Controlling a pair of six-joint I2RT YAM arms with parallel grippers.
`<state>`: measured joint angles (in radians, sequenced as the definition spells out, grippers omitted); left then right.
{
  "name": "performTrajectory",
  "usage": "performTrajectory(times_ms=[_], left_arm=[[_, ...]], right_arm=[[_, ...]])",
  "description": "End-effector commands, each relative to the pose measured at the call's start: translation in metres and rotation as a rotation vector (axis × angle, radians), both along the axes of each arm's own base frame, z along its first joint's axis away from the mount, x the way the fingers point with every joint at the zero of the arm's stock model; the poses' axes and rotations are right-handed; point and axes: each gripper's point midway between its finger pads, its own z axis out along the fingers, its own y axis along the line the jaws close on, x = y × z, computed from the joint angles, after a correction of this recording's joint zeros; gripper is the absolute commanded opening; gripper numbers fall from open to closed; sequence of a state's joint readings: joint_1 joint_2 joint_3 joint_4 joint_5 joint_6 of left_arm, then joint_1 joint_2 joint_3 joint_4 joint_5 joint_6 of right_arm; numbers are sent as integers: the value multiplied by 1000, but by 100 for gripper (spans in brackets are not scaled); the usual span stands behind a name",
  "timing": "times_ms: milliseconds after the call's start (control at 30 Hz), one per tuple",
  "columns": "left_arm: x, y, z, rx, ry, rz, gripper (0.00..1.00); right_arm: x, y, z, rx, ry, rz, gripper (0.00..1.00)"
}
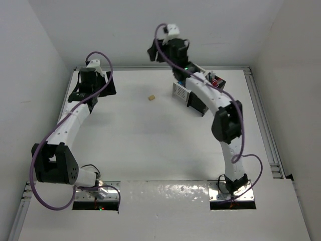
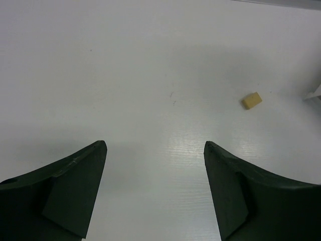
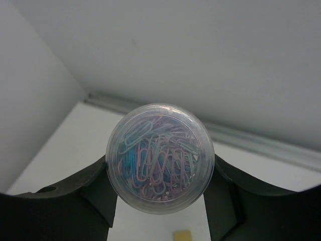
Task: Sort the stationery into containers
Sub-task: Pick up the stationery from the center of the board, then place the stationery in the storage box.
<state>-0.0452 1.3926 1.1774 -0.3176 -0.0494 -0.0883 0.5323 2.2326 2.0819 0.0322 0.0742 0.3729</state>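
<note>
The right tool (image 3: 160, 198) pinches a clear round tub of coloured paper clips (image 3: 159, 158), raised near the white container (image 1: 179, 90). Left of that container, the left tool (image 2: 155, 145) hangs spread near the tan eraser (image 2: 252, 100).

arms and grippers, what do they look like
Left arm and right arm: white links, bulky black joints, a purple cable looping along each. Left gripper and right gripper each have two broad, dark wedge-shaped fingers.

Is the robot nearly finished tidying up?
Nearly, it seems. Some bits already sit in the boxes. The right gripper holds a clear tub of paper clips. The tan eraser lies loose on the table, the open left gripper near it.
</note>
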Motion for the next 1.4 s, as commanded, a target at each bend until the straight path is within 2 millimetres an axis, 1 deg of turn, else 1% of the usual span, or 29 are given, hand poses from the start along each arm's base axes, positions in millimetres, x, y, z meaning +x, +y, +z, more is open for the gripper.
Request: performTrajectory(times_ms=[0,33,67,100,133,167,233,267,300,333,367,400,433,533,600,633,667,733,767,900,967,1000,1200,1367], left_arm=[[6,1,0,-38,-23,-1,76],[5,1,-3,-41,-17,-1,76],[5,1,-4,-45,-15,0,76],[5,2,-6,-48,-11,4,76],[5,4,-8,-49,-6,8,76],[4,4,-11,-52,0,12,76],[3,0,-15,-71,10,-6,76],[4,0,-15,-75,12,-7,76],[4,0,-17,-77,17,-9,76],[3,0,-19,-79,21,-10,76],[3,-1,-20,-80,24,-10,76],[2,-1,-21,-80,27,-12,76],[2,-1,-23,-81,34,-11,76],[2,-1,-26,-84,41,-11,76],[3,-2,-27,-88,45,-14,76],[3,-3,-28,-88,48,-18,76],[4,-3,-28,-90,45,-20,76],[4,-4,-29,-93,48,-20,76],[4,-4,-28,-95,47,-20,76],[4,-4,-27,-97,44,-23,76],[4,-4,-27,-95,45,-23,76],[3,-3,-28,-95,46,-21,76],[3,-7,-28,-100,47,-33,76],[3,-7,-26,-97,44,-33,76]], right_arm=[[19,-85,51,45,-65,-138,0],[18,-103,52,36,-49,-177,0],[20,-119,47,29,-32,-213,0],[25,-148,38,24,-4,-277,0],[25,-161,29,20,30,-299,0],[28,-182,17,27,61,-336,0],[31,-199,6,12,82,-371,0],[34,-215,1,4,94,-403,0],[35,-222,-4,-5,105,-422,0],[37,-229,-19,-22,139,-442,0],[40,-240,-21,-24,145,-462,0],[42,-244,-26,-27,156,-470,0],[43,-246,-37,-37,179,-473,0],[46,-253,-49,-60,194,-477,0],[49,-253,-60,-82,212,-473,0],[50,-252,-61,-86,213,-471,0],[53,-251,-68,-89,221,-471,0],[56,-251,-75,-93,230,-472,0],[58,-252,-84,-97,243,-474,0],[57,-252,-103,-116,279,-479,0],[53,-252,-110,-118,296,-478,0],[53,-252,-109,-111,291,-480,0],[45,-254,-122,-124,322,-484,0],[41,-253,-125,-131,328,-481,0]])
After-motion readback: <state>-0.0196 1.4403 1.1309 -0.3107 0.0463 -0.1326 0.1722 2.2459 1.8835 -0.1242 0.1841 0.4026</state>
